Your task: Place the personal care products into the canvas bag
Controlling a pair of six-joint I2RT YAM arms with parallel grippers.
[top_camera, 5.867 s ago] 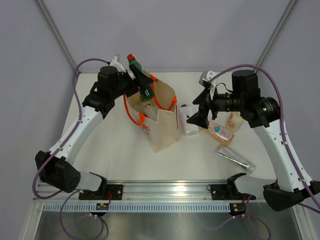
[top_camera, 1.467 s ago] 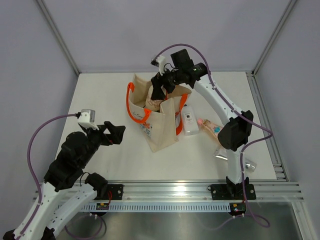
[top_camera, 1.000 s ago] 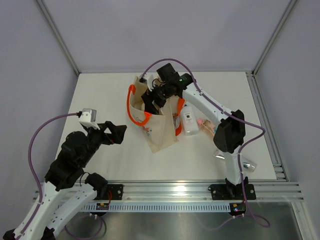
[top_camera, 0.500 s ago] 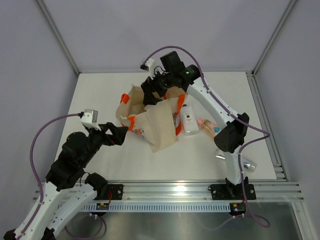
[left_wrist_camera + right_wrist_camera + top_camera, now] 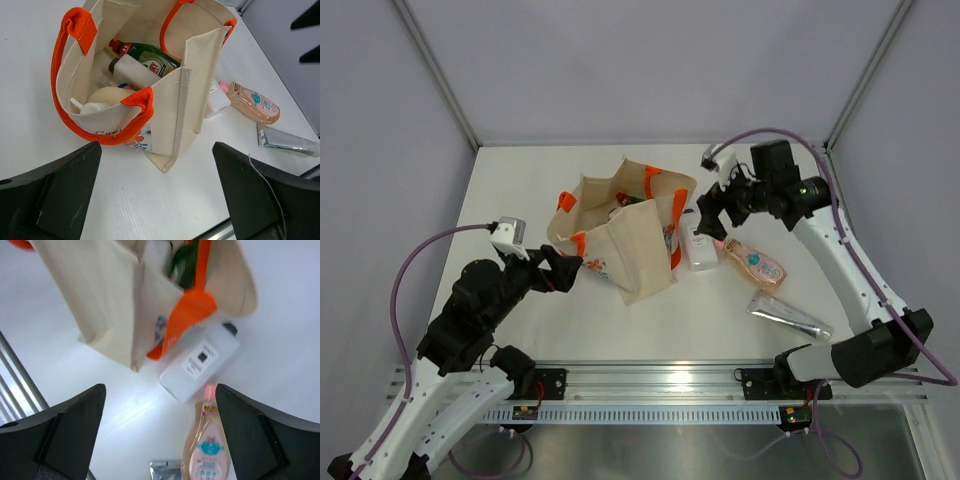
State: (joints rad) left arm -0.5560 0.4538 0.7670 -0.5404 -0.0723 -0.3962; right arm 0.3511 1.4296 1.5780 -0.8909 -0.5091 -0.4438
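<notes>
While both claws stand wide open and hold nothing, one bag [image 5: 638,250] stands upright near the middle of the table [image 5: 520,190], with its mouth open. It is of beige cloth, with two orange handles and a small coloured print low on its near side.

Four products can be counted inside it in the left wrist view: one green bottle [image 5: 150,56] with a red cap, one white cylinder [image 5: 135,74], one beige bottle [image 5: 112,95] and one white pump top [image 5: 87,106].

Three products lie on the table to the right of the bag: one white flat bottle [image 5: 698,245] touching its side, one pink bottle [image 5: 755,262] and one silver tube [image 5: 790,317].

The left gripper [image 5: 570,272] is just beside the bag's near left corner. The right gripper [image 5: 708,218] hangs over the white flat bottle.
</notes>
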